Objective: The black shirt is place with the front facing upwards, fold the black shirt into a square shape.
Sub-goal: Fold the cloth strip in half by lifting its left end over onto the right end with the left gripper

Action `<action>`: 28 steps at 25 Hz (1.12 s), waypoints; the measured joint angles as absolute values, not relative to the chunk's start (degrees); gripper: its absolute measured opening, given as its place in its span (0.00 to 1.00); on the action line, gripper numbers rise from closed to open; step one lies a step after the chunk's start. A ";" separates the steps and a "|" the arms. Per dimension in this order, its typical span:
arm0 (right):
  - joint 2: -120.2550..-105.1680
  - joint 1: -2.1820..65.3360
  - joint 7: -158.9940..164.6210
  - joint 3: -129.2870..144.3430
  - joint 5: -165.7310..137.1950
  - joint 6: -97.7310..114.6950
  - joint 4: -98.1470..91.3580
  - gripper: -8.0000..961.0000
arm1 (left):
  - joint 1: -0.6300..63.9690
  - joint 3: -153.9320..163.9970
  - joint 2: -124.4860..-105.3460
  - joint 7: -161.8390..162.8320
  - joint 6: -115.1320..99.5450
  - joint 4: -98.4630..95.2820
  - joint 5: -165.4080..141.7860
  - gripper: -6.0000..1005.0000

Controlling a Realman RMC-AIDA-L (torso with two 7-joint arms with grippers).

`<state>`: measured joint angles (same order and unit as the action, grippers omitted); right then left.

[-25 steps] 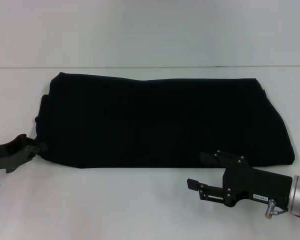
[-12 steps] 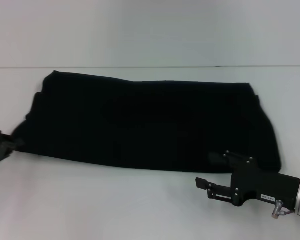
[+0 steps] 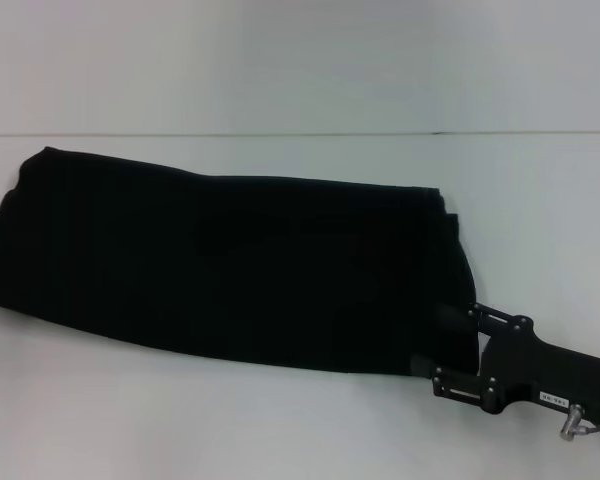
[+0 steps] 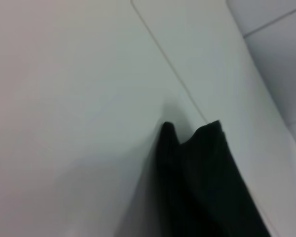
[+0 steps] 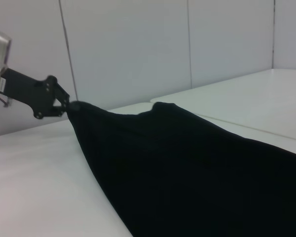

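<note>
- At the near right corner of the black shirt (image 3: 230, 260), the right gripper (image 3: 450, 340) sits low at the right of the head view, its fingers open at the cloth edge where the hem meets the side.
- Behind those fingers, the right gripper's black body and silver wrist ring run off the lower right corner of that view.
- In the right wrist view, the left gripper (image 5: 69, 105) shows far off across the cloth, its fingers pinched shut on a raised corner of the black shirt (image 5: 187, 168), with its black linkage and silver wrist behind it.
- The left wrist view shows only two dark folded points of the black shirt (image 4: 197, 177) hanging close before the camera.
- Between the two grippers the shirt is a long folded band, stretched across the white table (image 3: 180, 420), slanting from the far left down to the near right.
- Its left end runs out past the left edge of the head view.
- No lettering shows on the upward side.
</note>
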<state>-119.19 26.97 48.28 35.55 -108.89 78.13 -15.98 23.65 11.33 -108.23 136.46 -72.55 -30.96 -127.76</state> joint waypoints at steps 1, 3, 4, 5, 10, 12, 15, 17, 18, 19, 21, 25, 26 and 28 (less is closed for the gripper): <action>-119.19 26.80 48.30 35.45 -108.89 78.13 -15.99 0.84 | 23.86 10.81 -108.08 136.42 -73.49 -30.97 -127.69 0.03; -119.23 26.52 48.33 35.15 -108.89 78.07 -16.00 0.84 | 24.52 10.62 -107.93 136.38 -75.41 -30.98 -127.18 0.03; -119.28 26.42 48.33 34.99 -108.88 78.01 -16.00 0.84 | 25.21 10.59 -107.84 136.37 -77.01 -30.98 -126.44 0.03; -119.29 26.34 48.34 34.89 -108.89 77.90 -16.00 0.84 | 26.47 10.60 -107.78 136.31 -78.62 -30.98 -125.48 0.03; -119.33 26.14 48.34 34.80 -109.04 77.11 -15.74 0.84 | 35.86 12.21 -108.27 135.87 -82.93 -30.85 -120.45 0.03; -119.37 25.99 48.34 34.79 -109.07 77.07 -15.71 0.84 | 37.89 12.95 -108.59 135.85 -83.11 -30.73 -120.20 0.03; -119.50 25.42 48.34 34.80 -108.97 77.06 -15.71 0.84 | 45.13 17.36 -110.49 135.83 -83.07 -30.40 -120.12 0.03; -119.52 24.96 48.34 34.78 -108.94 77.04 -15.84 0.84 | 48.63 19.91 -112.14 135.81 -82.74 -30.46 -120.09 0.03; -119.52 24.67 48.34 34.70 -108.92 77.06 -15.89 0.84 | 50.17 21.22 -113.05 135.79 -82.68 -30.54 -120.08 0.03; -119.53 24.51 48.34 34.54 -108.92 77.07 -15.90 0.84 | 51.70 22.68 -114.24 135.63 -82.39 -30.66 -120.04 0.03; -119.53 24.32 48.34 34.26 -108.88 77.12 -15.91 0.84 | 53.96 26.30 -116.97 135.15 -81.78 -30.69 -120.04 0.03; -119.53 24.25 48.34 34.14 -108.91 76.87 -15.76 0.84 | 53.67 32.53 -122.60 133.43 -78.33 -29.74 -119.97 0.03; -119.53 24.29 48.34 34.13 -108.94 76.66 -15.69 0.84 | 53.09 34.12 -123.63 132.50 -77.02 -28.81 -119.71 0.03; -119.66 24.46 48.34 34.12 -108.94 76.38 -15.51 0.84 | 52.18 37.24 -124.36 128.84 -73.57 -23.19 -117.72 0.03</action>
<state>-119.66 24.46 48.34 34.12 -108.94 76.38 -15.51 52.18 37.24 -124.36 128.84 -73.57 -23.19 -117.72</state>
